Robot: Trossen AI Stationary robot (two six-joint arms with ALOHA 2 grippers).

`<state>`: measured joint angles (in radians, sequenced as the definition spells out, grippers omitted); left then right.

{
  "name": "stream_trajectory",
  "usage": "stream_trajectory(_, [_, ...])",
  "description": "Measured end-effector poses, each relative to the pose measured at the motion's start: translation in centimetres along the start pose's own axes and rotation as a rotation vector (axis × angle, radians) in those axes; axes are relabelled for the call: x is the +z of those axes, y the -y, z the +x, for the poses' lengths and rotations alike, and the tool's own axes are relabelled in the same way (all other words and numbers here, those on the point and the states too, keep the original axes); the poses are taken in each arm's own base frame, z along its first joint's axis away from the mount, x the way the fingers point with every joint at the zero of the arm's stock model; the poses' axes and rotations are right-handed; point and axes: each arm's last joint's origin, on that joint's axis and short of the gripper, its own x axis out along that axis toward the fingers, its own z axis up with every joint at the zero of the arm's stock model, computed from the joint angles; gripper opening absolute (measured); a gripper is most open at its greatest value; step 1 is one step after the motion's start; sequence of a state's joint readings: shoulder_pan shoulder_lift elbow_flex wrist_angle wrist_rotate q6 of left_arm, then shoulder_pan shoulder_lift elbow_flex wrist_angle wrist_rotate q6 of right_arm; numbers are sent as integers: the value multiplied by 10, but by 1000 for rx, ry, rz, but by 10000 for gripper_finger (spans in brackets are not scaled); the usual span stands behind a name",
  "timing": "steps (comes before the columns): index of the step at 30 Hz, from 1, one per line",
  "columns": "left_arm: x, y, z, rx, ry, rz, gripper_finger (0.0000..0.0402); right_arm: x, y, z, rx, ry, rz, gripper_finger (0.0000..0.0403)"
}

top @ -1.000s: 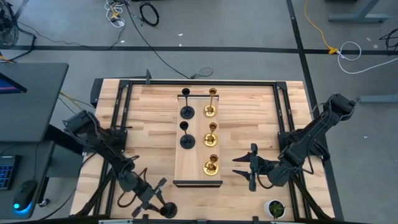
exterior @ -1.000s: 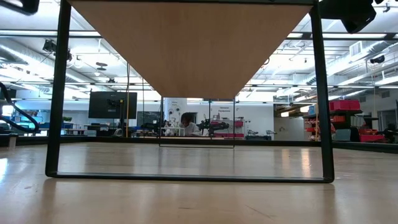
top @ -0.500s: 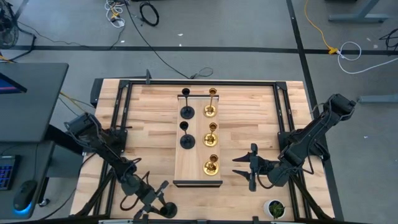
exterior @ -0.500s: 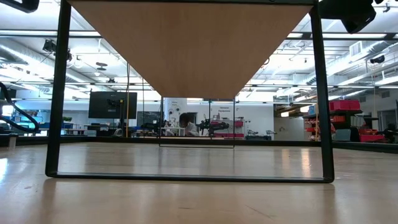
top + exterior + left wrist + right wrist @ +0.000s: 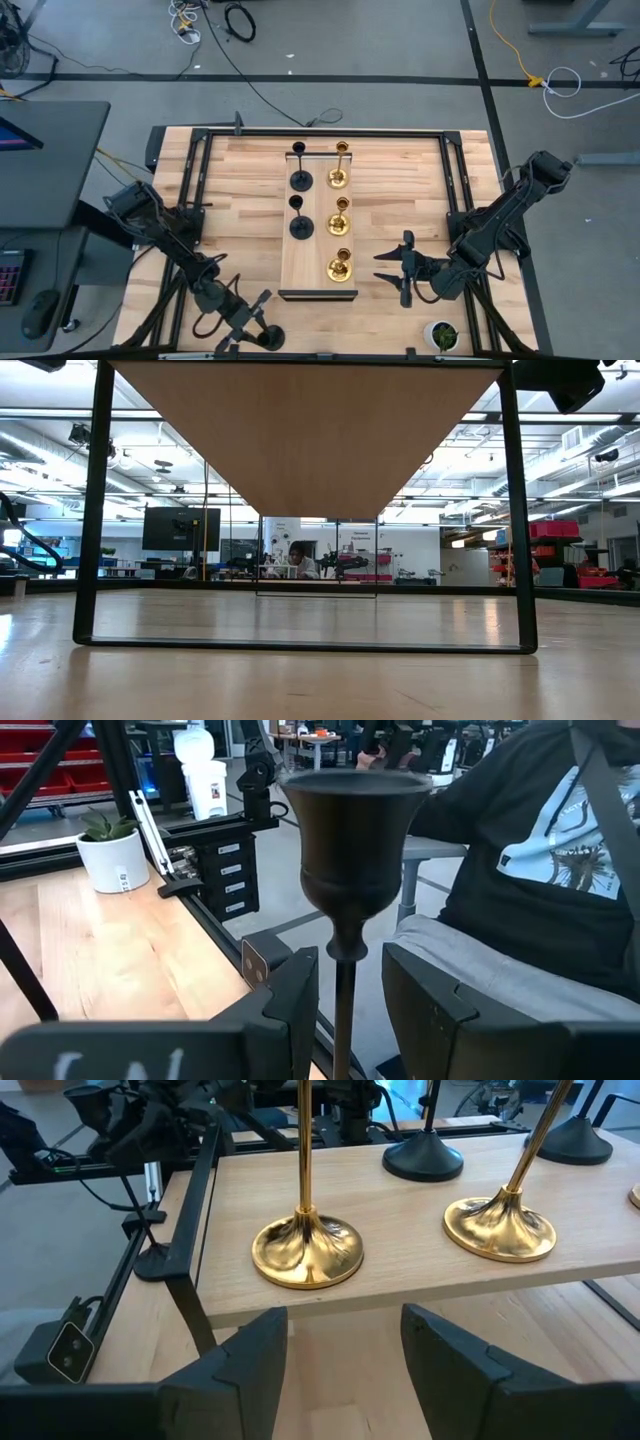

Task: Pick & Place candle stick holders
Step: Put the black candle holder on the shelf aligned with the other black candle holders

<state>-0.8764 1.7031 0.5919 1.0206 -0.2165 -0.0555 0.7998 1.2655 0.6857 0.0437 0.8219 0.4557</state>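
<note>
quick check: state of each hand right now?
Left hand: around the stem of a black candlestick at the table's near left corner; contact cannot be told.
Right hand: open, empty, facing the nearest gold candlestick.

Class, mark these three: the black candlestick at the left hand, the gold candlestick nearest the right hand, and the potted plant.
black candlestick point(image 5: 349, 840): left wrist view, on its cup.
gold candlestick point(image 5: 340, 266): high view, on its base.
potted plant point(image 5: 441, 335): high view, on its leaves.

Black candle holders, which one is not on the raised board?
The black candle holder between the left hand's fingers at the table's near-left edge; the other two black ones stand on the board.
</note>
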Motion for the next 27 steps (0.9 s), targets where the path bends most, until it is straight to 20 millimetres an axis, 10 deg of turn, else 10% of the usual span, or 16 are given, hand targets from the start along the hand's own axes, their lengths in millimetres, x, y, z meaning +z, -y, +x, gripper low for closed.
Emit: stream_trajectory(27, [-14,-5,8,22,40,5,115,0,0,0,0,0,0,196])
